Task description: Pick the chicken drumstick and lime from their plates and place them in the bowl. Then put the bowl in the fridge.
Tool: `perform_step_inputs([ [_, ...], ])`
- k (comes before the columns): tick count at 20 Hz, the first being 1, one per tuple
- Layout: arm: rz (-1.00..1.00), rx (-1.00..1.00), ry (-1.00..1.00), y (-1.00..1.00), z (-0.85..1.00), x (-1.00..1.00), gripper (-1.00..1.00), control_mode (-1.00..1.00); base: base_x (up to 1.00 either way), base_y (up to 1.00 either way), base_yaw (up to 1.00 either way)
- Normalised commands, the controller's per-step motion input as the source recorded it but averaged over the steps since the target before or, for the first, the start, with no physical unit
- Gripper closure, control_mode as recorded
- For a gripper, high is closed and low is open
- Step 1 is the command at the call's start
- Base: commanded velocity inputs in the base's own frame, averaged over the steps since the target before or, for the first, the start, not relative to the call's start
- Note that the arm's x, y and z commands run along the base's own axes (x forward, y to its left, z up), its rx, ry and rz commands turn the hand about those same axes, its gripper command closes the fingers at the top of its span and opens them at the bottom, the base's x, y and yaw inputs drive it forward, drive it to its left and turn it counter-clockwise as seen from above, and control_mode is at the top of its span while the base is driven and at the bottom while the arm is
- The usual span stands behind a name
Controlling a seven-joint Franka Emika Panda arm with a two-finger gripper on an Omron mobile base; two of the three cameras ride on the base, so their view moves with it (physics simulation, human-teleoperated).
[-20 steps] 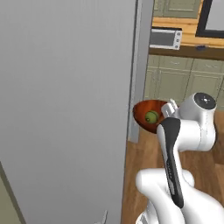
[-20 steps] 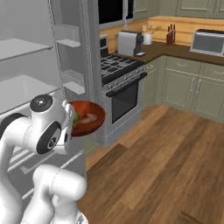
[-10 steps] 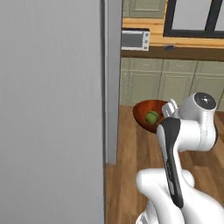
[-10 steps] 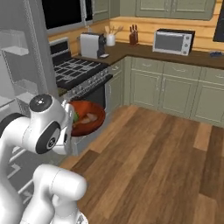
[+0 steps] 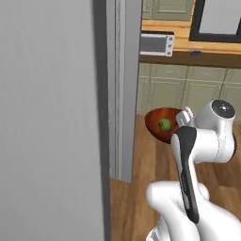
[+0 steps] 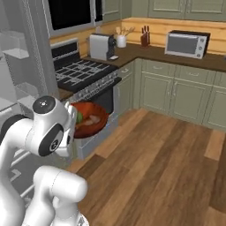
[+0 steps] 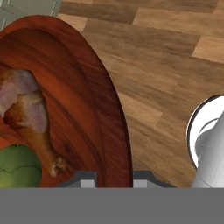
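With the reddish-brown cooked chicken drumstick (image 7: 33, 124) and glossy green lime (image 5: 164, 124) already inside it, the wide reddish-brown wooden bowl (image 7: 94, 103) hangs over the wooden floor (image 6: 163, 167), fingers clamped on its rim, so the next move is reaching a shelf of the tall light-grey fridge (image 5: 52, 117).

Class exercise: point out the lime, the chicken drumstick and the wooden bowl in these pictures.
lime (image 5: 164, 124), left base view, its rounded green top.
chicken drumstick (image 7: 33, 122), hand view, middle of the meat.
bowl (image 7: 103, 103), hand view, its inner wall near the rim.
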Motion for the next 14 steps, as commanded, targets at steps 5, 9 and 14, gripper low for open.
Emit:
perform_step_inputs([
  [5,0.00,0.00,0.00,0.00,0.00,0.00,1.00,1.00,-0.41,-0.08,0.55],
  [9,0.00,0.00,0.00,0.00,0.00,0.00,1.00,1.00,-0.47,-0.08,0.59],
  [14,0.00,0.00,0.00,0.00,0.00,0.00,1.00,1.00,-0.01,-0.24,0.67],
])
